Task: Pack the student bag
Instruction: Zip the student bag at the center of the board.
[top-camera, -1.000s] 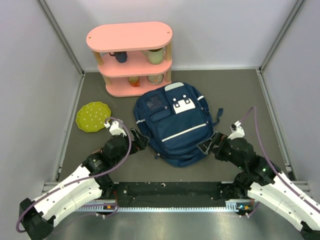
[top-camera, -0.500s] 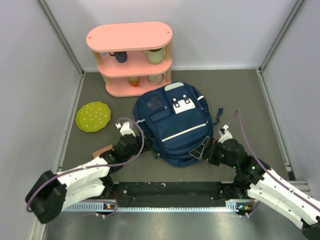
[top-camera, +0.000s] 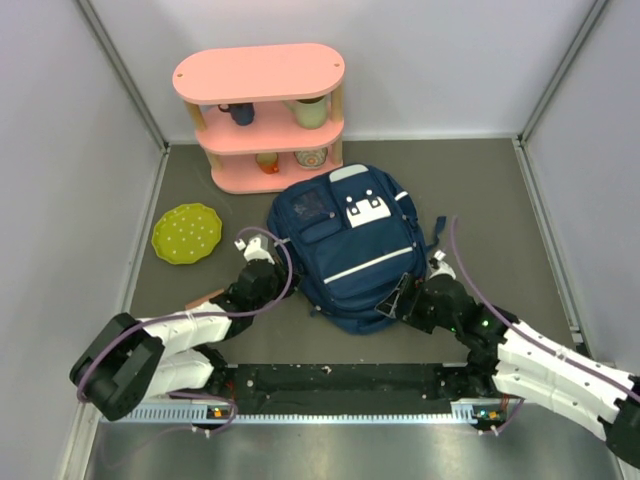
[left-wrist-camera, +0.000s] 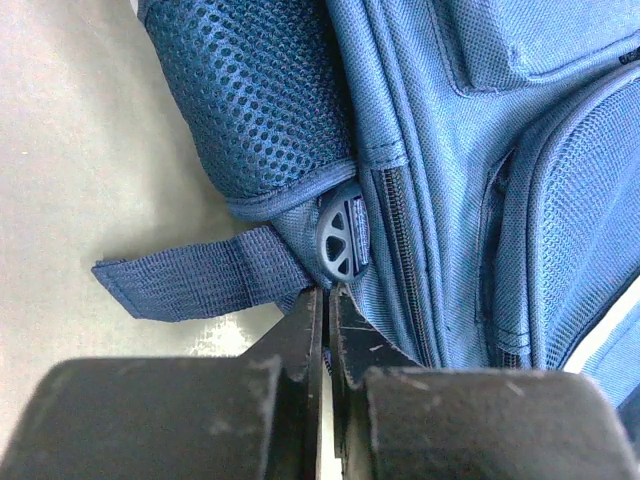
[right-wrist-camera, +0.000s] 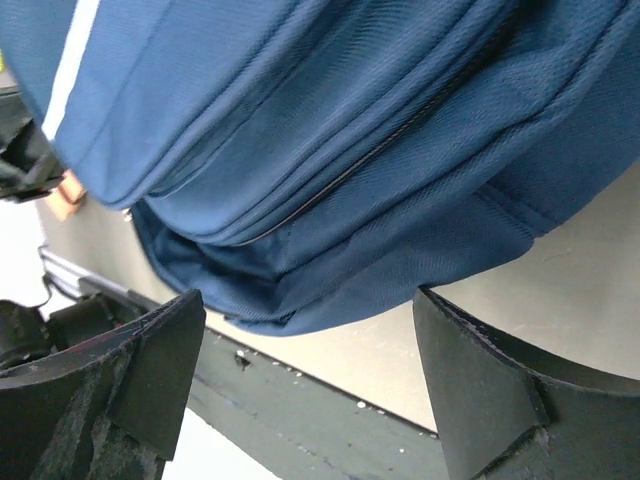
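Observation:
The student bag (top-camera: 345, 250), navy with white stripes and patches, lies flat on the grey table. My left gripper (top-camera: 276, 277) is at its left side. In the left wrist view the bag (left-wrist-camera: 450, 150) fills the frame, and this gripper (left-wrist-camera: 325, 292) is shut, pinching the fabric just under a grey buckle (left-wrist-camera: 340, 235) beside a loose strap (left-wrist-camera: 190, 285). My right gripper (top-camera: 402, 300) is at the bag's near right corner. In the right wrist view it (right-wrist-camera: 308, 300) is open, its jaws wide apart either side of the bag's lower edge (right-wrist-camera: 350, 120).
A pink three-tier shelf (top-camera: 260, 110) holding cups stands behind the bag. A green dotted plate (top-camera: 186, 233) lies to the left. A small brown object (top-camera: 205, 297) peeks out by my left arm. Grey walls enclose the table; a black rail (top-camera: 340, 380) runs along the near edge.
Both arms have moved in towards the bag. The left gripper went from open to shut at the bag's left side. The right gripper slid left to the near right corner, its jaws slightly narrower.

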